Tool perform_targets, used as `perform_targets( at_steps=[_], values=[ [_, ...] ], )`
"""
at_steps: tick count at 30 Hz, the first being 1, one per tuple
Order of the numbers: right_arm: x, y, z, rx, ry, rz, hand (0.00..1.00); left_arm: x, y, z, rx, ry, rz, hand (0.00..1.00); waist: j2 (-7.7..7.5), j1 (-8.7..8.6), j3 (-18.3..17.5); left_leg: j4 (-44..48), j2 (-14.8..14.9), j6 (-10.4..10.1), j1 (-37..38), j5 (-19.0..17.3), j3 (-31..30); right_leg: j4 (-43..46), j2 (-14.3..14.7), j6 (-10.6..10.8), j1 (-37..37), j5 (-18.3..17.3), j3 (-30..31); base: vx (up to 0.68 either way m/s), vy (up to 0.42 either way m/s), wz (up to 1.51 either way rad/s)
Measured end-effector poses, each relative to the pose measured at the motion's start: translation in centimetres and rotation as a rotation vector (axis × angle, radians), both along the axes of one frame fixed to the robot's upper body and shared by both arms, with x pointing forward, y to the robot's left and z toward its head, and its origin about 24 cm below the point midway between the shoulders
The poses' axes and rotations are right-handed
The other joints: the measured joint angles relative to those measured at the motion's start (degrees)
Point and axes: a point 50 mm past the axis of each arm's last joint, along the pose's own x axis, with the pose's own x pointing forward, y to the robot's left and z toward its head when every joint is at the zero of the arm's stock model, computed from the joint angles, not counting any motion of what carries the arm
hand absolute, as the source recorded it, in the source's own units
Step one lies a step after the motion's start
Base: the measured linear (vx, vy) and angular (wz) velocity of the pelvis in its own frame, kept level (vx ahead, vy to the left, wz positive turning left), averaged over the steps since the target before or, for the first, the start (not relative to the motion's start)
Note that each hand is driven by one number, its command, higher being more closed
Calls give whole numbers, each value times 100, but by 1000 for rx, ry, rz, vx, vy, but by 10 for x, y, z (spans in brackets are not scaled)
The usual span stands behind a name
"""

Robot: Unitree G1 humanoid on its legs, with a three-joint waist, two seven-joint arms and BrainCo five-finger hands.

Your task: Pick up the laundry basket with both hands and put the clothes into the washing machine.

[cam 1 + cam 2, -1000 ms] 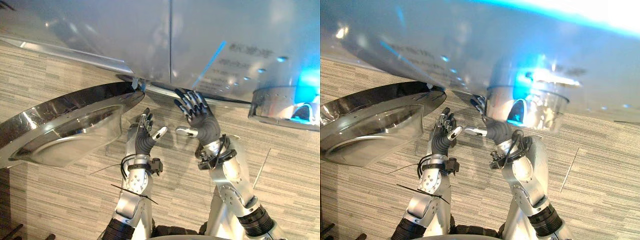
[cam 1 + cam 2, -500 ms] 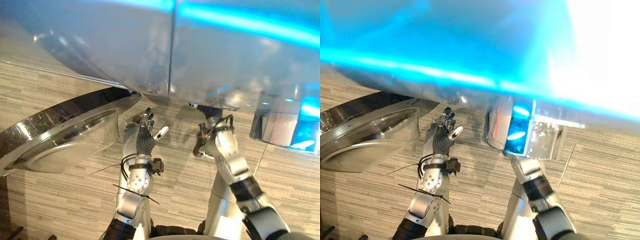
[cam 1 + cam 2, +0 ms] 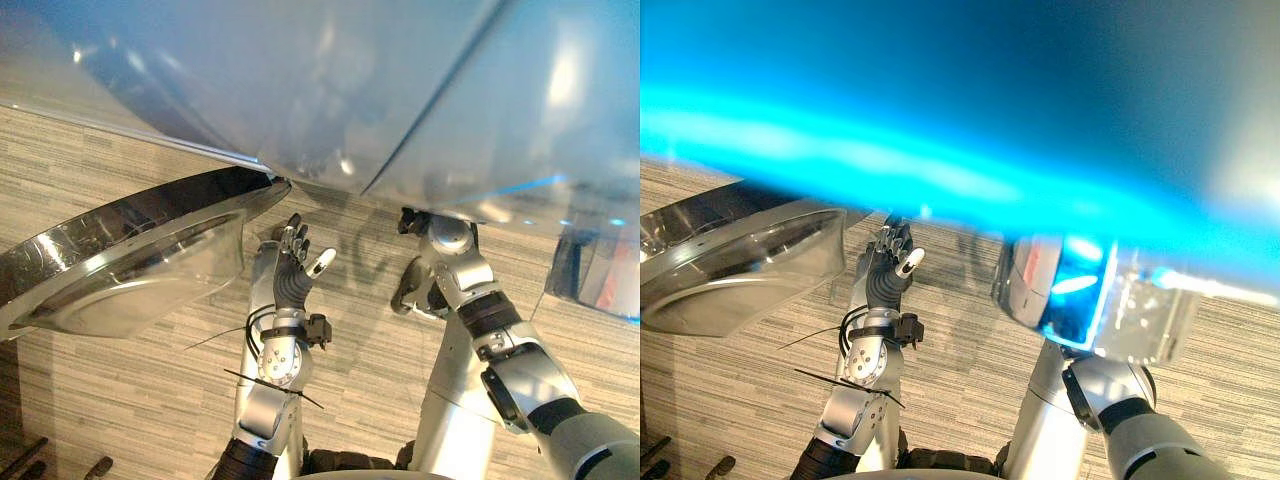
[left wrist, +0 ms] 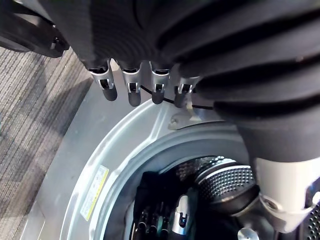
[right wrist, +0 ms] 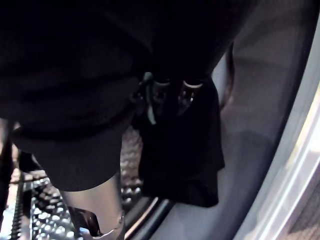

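Note:
The silver washing machine [image 3: 300,90] fills the top of the eye views, its round glass door [image 3: 130,260] swung open to the left. My left hand [image 3: 293,272] is held up open just below the machine's front edge, beside the door, with nothing in it. My right arm [image 3: 455,275] reaches under that edge into the drum. In the left wrist view my right hand [image 4: 181,216] is inside the perforated drum [image 4: 225,182], next to a dark cloth [image 4: 152,185]. In the right wrist view the dark cloth [image 5: 182,160] hangs just past the hand, over the drum's rim.
The open door juts out low at the left, close to my left forearm. A wood-grain plank floor [image 3: 100,400] lies below. A shiny fitting with a blue glow [image 3: 1090,300] sits on the machine's front, above my right arm.
My right hand, open in front of the machine a second ago, has gone forward into the drum. The left hand has stayed where it was. The camera has shifted.

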Motion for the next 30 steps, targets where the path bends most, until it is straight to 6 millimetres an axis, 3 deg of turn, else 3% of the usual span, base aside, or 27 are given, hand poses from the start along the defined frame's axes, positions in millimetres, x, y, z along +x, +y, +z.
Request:
perform_targets(
  at_steps=[6, 9, 11, 18, 22, 25, 30],
  values=[
    [11, -18, -8, -7, 68, -92, 0, 2, -3, -3, 10, 11, -11, 0, 7, 10, -4, -179, -79, -54, 192, 88, -34, -112, -76, -7, 236, -5, -127, 20, 1, 10],
    [8, -21, -25, 38, 121, -130, 0, 5, -3, 1, 11, -3, -14, 0, 17, 30, -11, -434, -86, -73, 560, 135, -30, -336, -82, -7, 630, -5, -217, 38, -20, 9],
    [1, -20, -39, 97, 151, -151, 0, 5, -2, -3, 22, 11, -12, 0, 28, 24, -21, -759, -88, -81, 1001, 208, -35, -615, -86, -15, 1112, 0, -352, 42, -41, 14],
    [-19, -25, -48, 244, 112, -191, 0, 4, 0, -9, 46, 26, -19, 0, 41, 8, -57, -2182, -54, -116, 2627, 615, -19, -1840, -53, -206, 2779, 258, -808, 63, -35, 14],
    [-35, -16, -96, 280, 281, -202, 0, -3, -8, -15, 46, 40, -64, 0, 82, 4, -115, -2922, -19, -94, 3530, 794, 156, -2597, 26, -151, 3677, 512, -1003, 110, 9, 5],
    [-69, -11, -143, 315, 432, -217, 0, -11, -8, -40, 72, 150, -82, 0, 71, 2, -657, -3483, 11, -18, 4067, 847, 341, -3267, 55, -1, 4251, 683, -1119, 161, 70, -2],
    [-109, -15, -193, 334, 609, -225, 0, -23, -4, -65, 114, 249, -107, 0, 41, -39, -737, -4581, -83, 42, 5181, 1315, 476, -4381, 69, 132, 5477, 1070, -1417, 139, 20, 25]
  ],
)
